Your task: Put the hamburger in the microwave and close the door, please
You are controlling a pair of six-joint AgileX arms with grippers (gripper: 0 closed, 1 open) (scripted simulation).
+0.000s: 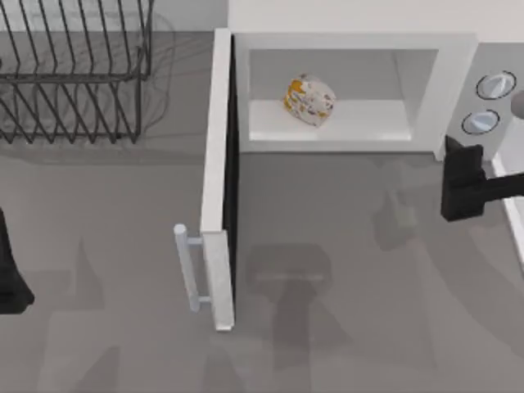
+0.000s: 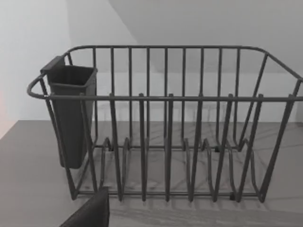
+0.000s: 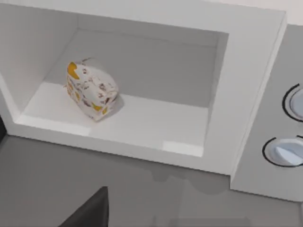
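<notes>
Two grippers, and I cannot tell how either one's jaws stand. My right gripper (image 1: 460, 182) hangs at the table's right side, just in front of the microwave (image 1: 352, 45) below its knobs (image 1: 496, 84), carrying nothing. My left gripper (image 1: 10, 278) sits parked at the left edge, facing the black wire rack (image 2: 165, 132). Outward from there, the hamburger (image 1: 309, 101) already rests on the cavity floor, left of centre. What remains is the door (image 1: 218, 180), swung fully open toward me. I judge it stiff and light on its hinge; its flat outer panel near the bar handle (image 1: 187, 266) is where I'd push, leverage being best at the free edge.
</notes>
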